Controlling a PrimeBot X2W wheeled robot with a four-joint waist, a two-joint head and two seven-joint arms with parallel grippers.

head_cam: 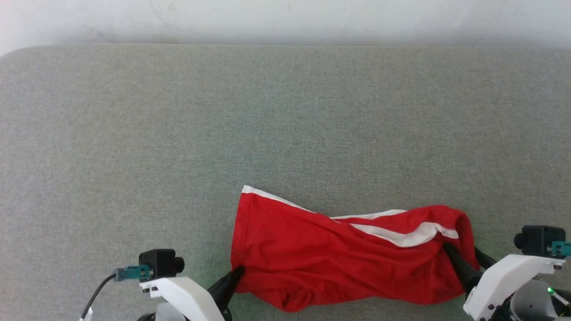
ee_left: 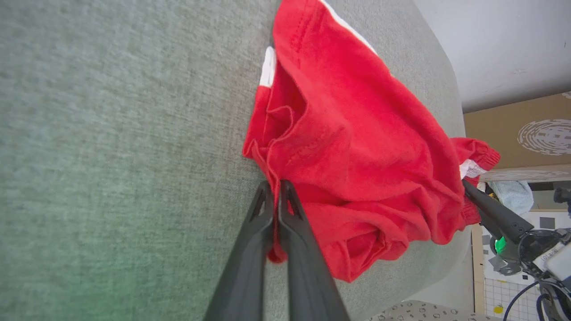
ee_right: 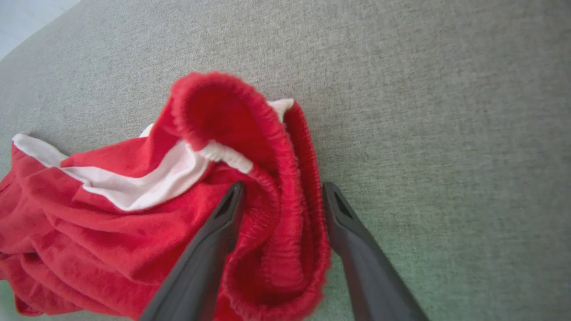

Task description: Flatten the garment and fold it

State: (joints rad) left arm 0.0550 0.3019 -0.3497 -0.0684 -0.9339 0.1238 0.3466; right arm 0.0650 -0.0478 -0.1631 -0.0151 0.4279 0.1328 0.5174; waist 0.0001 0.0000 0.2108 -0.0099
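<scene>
A: The left claw (ee_left: 273,189) is pinched tight on the near left hem of the bright red soft shorts with white side stripes (head_cam: 339,254). Why there?

B: To anchor that end, I think. The right claw (ee_right: 283,196) stands wide apart, astride the ribbed elastic waistband (ee_right: 267,147) on the right, not yet squeezing it.

A: And the shorts?

B: Crumpled at the near edge of the grey fabric-covered bench (head_cam: 178,133), between both claws. Pulling apart would likely flatten them.

The red shorts (head_cam: 339,263) are pretty crumpled, white side stripe showing, lying sideways along the near edge, waistband bunched at the right.
</scene>
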